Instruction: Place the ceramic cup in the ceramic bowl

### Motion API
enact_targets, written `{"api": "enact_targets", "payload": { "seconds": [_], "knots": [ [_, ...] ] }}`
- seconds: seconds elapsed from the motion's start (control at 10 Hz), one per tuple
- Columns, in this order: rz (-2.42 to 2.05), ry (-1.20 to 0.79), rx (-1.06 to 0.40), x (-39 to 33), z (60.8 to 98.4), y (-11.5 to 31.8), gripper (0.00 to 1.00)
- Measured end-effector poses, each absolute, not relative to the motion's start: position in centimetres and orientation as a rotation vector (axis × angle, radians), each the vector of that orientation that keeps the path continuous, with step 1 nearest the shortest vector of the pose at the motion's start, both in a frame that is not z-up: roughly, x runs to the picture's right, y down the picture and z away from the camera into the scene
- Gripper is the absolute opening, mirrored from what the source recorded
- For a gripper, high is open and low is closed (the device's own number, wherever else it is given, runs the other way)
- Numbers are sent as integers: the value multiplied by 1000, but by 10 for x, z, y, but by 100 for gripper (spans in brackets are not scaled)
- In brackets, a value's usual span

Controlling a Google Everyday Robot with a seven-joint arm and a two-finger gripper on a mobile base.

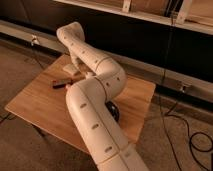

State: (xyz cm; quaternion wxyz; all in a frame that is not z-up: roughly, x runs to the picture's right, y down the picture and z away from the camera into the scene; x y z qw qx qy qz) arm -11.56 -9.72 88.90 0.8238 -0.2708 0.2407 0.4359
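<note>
End effector [76, 65] recorded closed, held up near the far edge of the wooden bench [35, 107]; a pale form at its tip is taken for the small whitish-beige ceramic cup [73, 72], but a grip on it is not confirmed. The round glossy black ceramic bowl [115, 111] is located toward the front right edge, largely hidden by the white arm [95, 120]. Risk: the cup may be left behind if not truly gripped, or chipped on the bowl rim if released off-centre.
</note>
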Motion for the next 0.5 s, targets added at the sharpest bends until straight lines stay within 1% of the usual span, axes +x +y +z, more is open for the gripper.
{"api": "enact_targets", "payload": {
  "seconds": [0.2,0.4,0.5],
  "knots": [
    [927,513,-576,-115,889,-97,1],
    [949,470,-586,-133,873,-105,1],
    [963,426,-606,-152,862,-107,1]
  ]
}}
